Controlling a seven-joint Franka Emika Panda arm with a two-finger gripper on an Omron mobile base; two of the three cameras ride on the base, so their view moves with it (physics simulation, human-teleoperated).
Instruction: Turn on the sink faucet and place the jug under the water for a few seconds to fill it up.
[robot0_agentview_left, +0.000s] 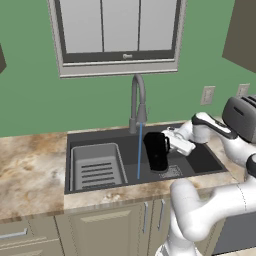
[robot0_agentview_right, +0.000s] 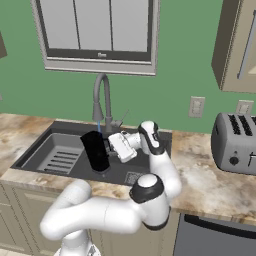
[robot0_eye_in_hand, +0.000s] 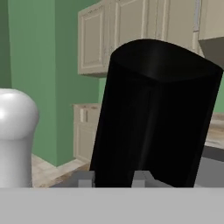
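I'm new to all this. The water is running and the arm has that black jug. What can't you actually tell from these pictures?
- Whether any water is in the jug: no view looks down into its mouth.
- The gripper fingertips: jug hides them in both base views; cut off at the bottom in the hand view.
- Lower part of the water in the right base view: behind the jug.
- The toaster: cut off at the picture edge.

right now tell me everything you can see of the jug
The jug is a small, plain black cylinder with a slightly flared rim, tilted, held over the sink by the gripper, shut on its handle side. It hangs just right of the thin blue water stream, not under it.
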